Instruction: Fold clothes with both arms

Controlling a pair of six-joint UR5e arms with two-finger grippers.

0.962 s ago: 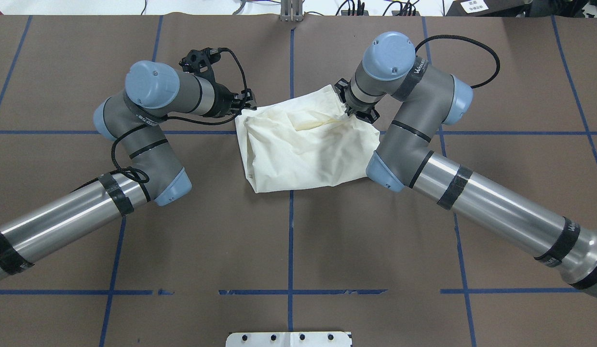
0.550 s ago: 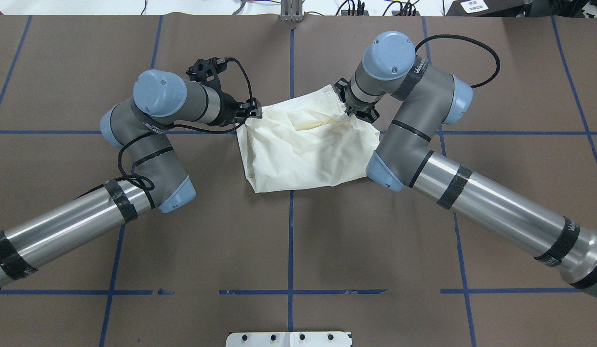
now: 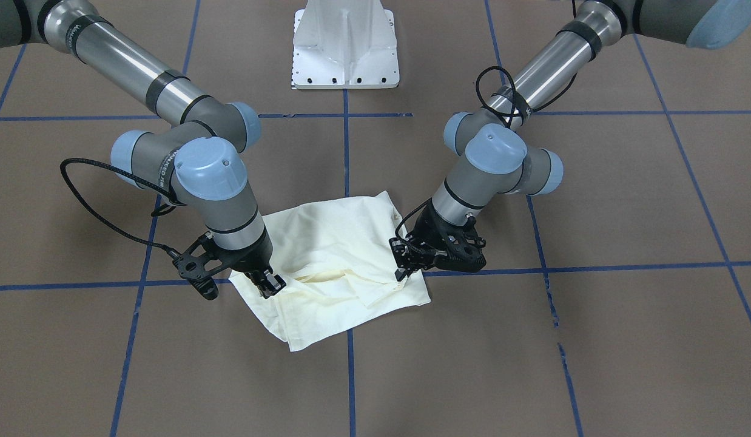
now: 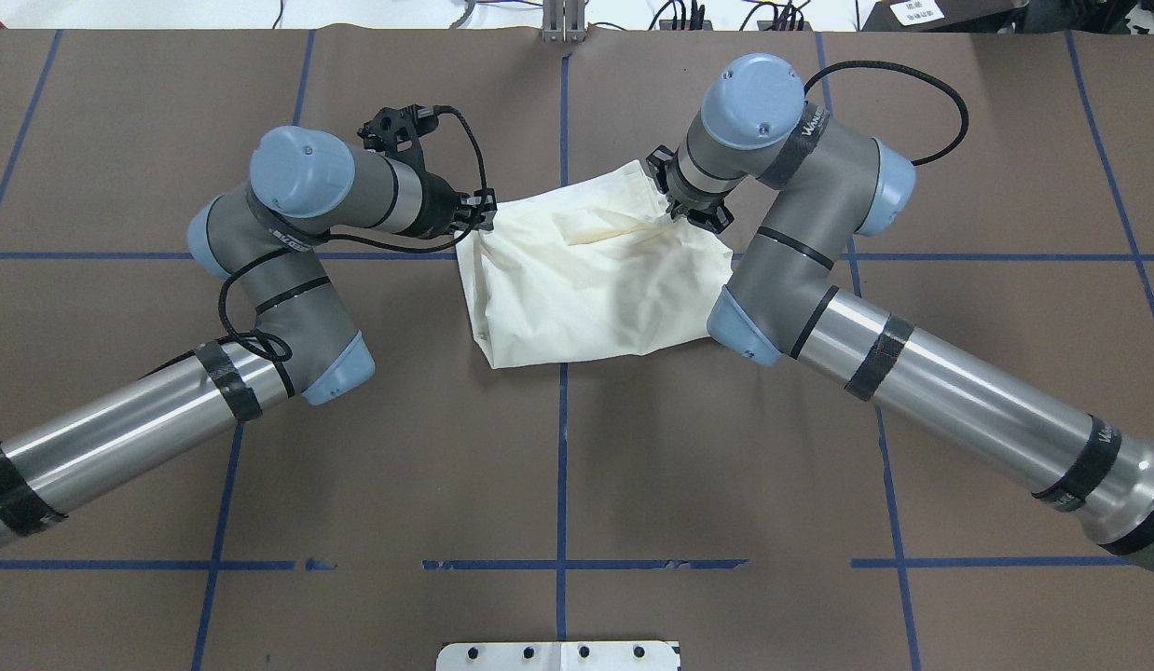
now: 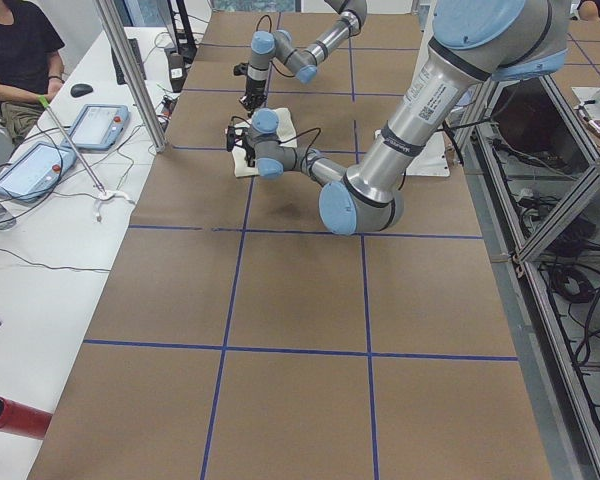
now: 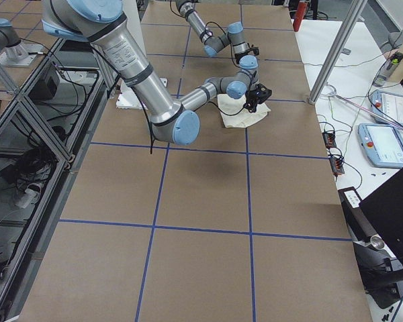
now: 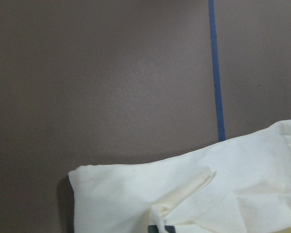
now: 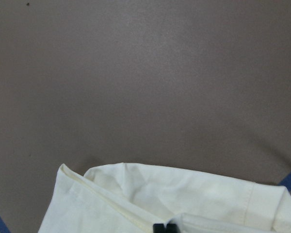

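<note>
Front-facing view: I see the cream T-shirt [image 3: 336, 252] in a rumpled, partly folded heap on the brown bench [image 3: 533, 352], across a crossing of the blue tape lines [image 3: 594, 267] and well away from the white pedestal [image 3: 345, 54]; the right gripper [image 3: 268, 284], on this view's left, is pinched narrow on the cloth's left edge; the left gripper [image 3: 406, 262] meets its right edge.

Overhead view: both grippers sit at the T-shirt's far corners, one at each side.

Left wrist view: a raised ridge of cloth runs into the closed fingertips, so the left gripper holds the T-shirt.

Right wrist view: black fingertips are clamped together on a fold.

Side views: too small for me to judge.
</note>
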